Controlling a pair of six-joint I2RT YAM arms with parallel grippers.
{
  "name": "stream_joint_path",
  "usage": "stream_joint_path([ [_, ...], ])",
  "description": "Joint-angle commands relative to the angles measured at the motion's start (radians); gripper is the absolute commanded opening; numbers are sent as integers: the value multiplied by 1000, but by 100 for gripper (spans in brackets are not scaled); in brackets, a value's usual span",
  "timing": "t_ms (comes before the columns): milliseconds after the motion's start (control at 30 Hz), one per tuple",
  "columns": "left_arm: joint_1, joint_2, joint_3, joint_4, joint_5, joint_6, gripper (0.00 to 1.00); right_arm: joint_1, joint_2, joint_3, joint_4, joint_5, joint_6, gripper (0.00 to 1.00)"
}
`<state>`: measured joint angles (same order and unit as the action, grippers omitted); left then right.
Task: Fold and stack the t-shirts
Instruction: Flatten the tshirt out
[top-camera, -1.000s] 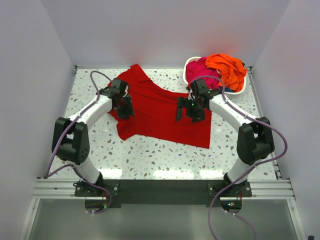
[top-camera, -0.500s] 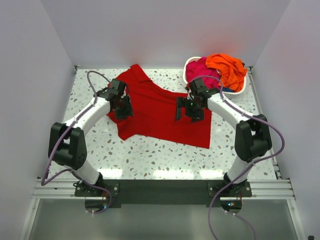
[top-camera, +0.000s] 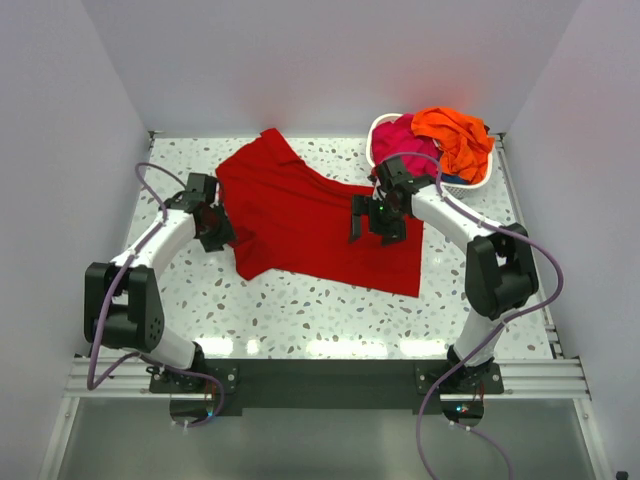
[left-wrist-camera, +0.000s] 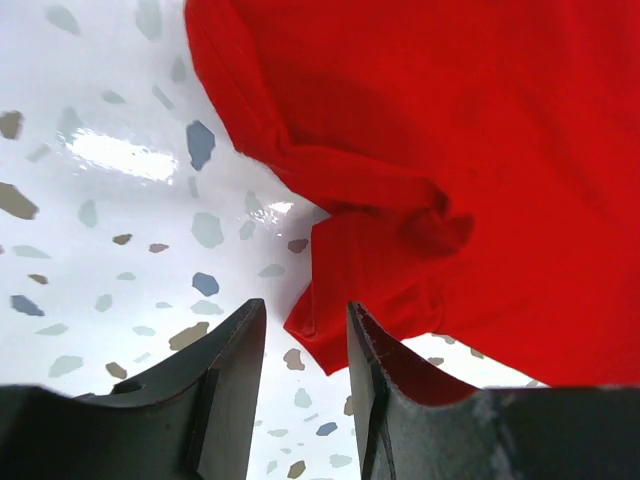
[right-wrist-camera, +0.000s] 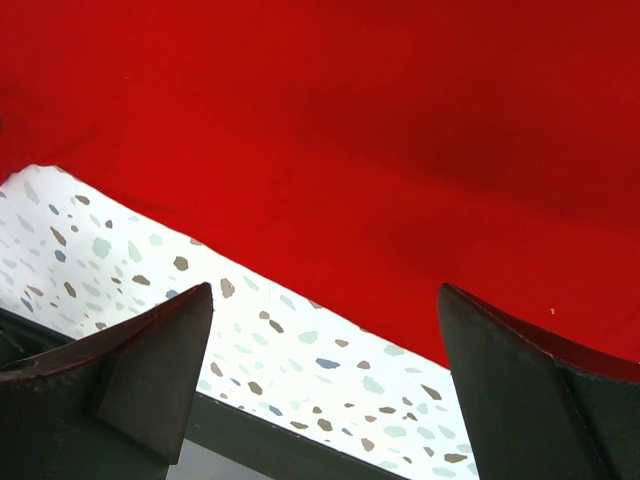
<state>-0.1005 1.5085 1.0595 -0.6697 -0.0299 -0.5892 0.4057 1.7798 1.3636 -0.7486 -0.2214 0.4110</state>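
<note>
Left gripper (top-camera: 214, 229) has slid to the deep red t-shirt's (top-camera: 320, 220) left edge, fingers slightly parted, empty; right gripper's (top-camera: 378, 219) fingers wide apart; folding unstarted

The deep red t-shirt (top-camera: 320, 215) is seen in one plain colour, without print. A magenta-pink t-shirt (top-camera: 402, 142) and a bright orange t-shirt (top-camera: 455, 135) are held in a white basket (top-camera: 372, 140). The bench (top-camera: 300, 310) is patterned as glossy white terrazzo, flecked with grey, brown and blue chips. The left fingers (left-wrist-camera: 225, 400) and right fingers (right-wrist-camera: 520, 390) are coloured black.
</note>
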Motion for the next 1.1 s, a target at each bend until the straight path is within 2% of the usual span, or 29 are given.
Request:
stream_joint_path([
  [0, -5, 25, -50, 102, 50, -6, 42, 1, 6, 51, -11, -12, -9, 97],
  [133, -34, 67, -43, 128, 55, -14, 40, 1, 12, 60, -18, -13, -11, 97],
  [367, -198, 142, 3, 157, 93, -46, 37, 2, 20, 58, -14, -29, -5, 97],
  [500, -249, 153, 27, 137, 90, -72, 36, 1, 10, 51, -14, -29, -5, 96],
  [733, -232, 73, 63, 41, -4, -47, 38, 1, -6, 23, -8, -35, 2, 96],
  [867, -179, 33, 57, 33, -8, -40, 41, 1, -10, 23, -5, -38, 3, 96],
  [1067, -163, 68, 51, 61, 16, -29, 45, 1, -13, 25, -8, -38, 6, 96],
])
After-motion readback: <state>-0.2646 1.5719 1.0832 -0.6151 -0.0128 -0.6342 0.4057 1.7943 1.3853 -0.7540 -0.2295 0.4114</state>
